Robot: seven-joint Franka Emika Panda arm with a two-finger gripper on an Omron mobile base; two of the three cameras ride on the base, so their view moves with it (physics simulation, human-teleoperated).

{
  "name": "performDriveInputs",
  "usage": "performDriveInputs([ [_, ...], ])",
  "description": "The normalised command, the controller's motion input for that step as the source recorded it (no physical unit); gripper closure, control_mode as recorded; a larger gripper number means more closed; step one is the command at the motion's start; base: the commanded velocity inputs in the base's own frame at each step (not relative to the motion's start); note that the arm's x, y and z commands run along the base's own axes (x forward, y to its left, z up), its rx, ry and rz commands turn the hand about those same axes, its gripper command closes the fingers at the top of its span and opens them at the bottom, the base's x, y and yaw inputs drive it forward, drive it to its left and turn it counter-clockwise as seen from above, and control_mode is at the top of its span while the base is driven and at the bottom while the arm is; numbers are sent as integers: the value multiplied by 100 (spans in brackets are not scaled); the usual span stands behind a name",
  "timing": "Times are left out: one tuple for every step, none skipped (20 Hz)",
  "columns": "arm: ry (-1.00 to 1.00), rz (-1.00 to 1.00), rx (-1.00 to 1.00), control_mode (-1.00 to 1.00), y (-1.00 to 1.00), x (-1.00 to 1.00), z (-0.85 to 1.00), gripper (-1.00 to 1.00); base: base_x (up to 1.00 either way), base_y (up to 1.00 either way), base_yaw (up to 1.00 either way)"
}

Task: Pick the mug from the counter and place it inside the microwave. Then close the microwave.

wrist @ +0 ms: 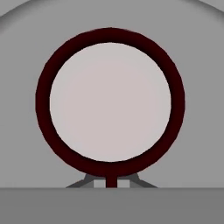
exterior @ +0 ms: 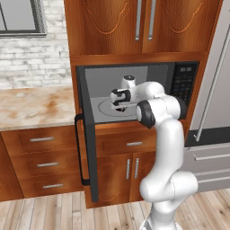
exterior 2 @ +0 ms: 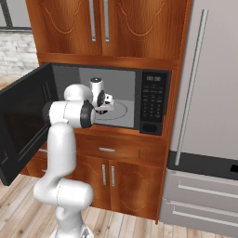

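Home kitchen: built-in microwave (exterior: 134, 96), wood cabs (exterior: 134, 24), marble counter (exterior: 36, 105), fridge (exterior 2: 209, 93).

A tall wooden cabinet column (exterior: 134, 27) is taken as the landmark. Two upper doors with carved panels and vertical metal handles (exterior 2: 99, 21) are set in its top part, and a drawer (exterior: 134, 144) over two lower doors (exterior 2: 108, 175) is seen in its lower part. To its left, a white brick wall (exterior: 31, 58) is seen, with a dark-framed window (exterior: 20, 18) high in it. Below that wall, brown wooden drawers with metal bar pulls (exterior: 42, 164) are stacked. To the column's right, a stainless refrigerator (exterior 2: 209, 93) with a long vertical handle is stood. A light plank floor (exterior: 49, 215) is laid beneath everything.
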Motion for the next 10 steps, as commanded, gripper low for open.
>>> performDriveInputs([
  [1,0,0,-100,0,11,-26,100,0,0,0],
  [1,0,0,-100,0,14,-26,100,0,0,0],
  [2,0,0,-100,0,14,-26,100,0,0,0],
  [2,0,0,-100,0,15,-27,100,0,0,0],
  [2,0,0,-100,0,11,-23,100,0,0,0],
  [2,0,0,-100,0,11,-24,100,0,0,0],
  [2,0,0,-100,0,5,-24,100,0,0,0],
  [3,0,0,-100,0,4,-24,100,0,0,0],
  [5,0,0,-100,0,0,-4,100,0,0,0],
  [0,0,0,-100,0,0,0,100,0,0,0],
])
